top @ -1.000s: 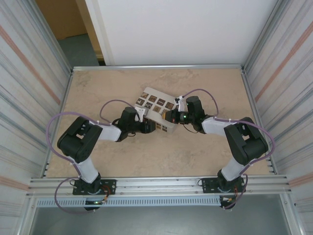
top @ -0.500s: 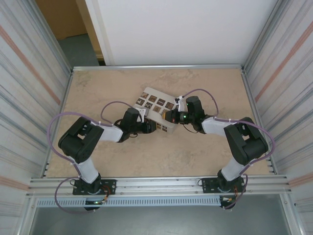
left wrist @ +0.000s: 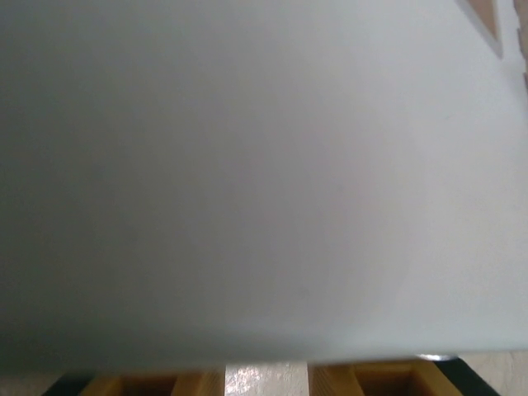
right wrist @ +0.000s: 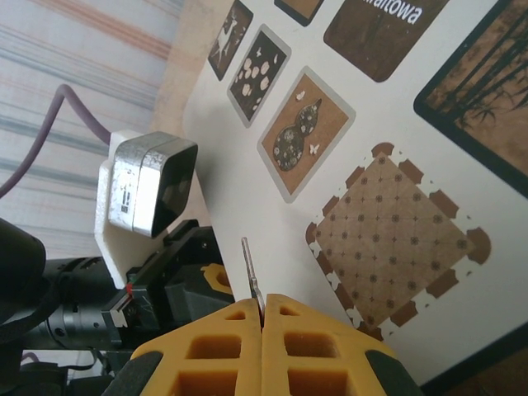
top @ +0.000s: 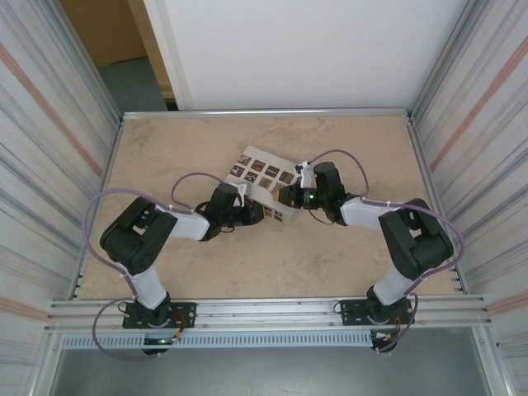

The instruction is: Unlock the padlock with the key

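Fingers of the right gripper (right wrist: 262,307) are pressed flat together. From the seam between them comes a thin metal blade, which we take for the key (right wrist: 250,266). We think it is pinched at its head so that the blade stays free to enter a keyhole. The blade points away from the gripper, toward the left arm's wrist camera (right wrist: 147,194), which sits just beyond it.

In the left wrist view, the yellow fingers (left wrist: 148,384) of the left gripper (left wrist: 266,388) show at the lower edge of the picture. They stand a narrow way apart, with a bright patch (left wrist: 262,376) between them. Whether they pinch this patch or only stand around it, we cannot tell; the view is too blurred.

The padlock is hidden from us. We judge that it is between the two grippers, at the near edge of the pale box (right wrist: 239,181). The bright patch may be its shackle, but this is only a guess.

In the top view the two grippers meet nose to nose, one from the left and one from the right. The meeting point is at the near side of the box, which lies in the middle of the table (top: 330,264). We believe this facing pose has a reason: one gripper must hold the lock steady while the other brings the key in line with it. The next move calls for a very fine aim, because the blade is thin and can easily slip in the pinch.
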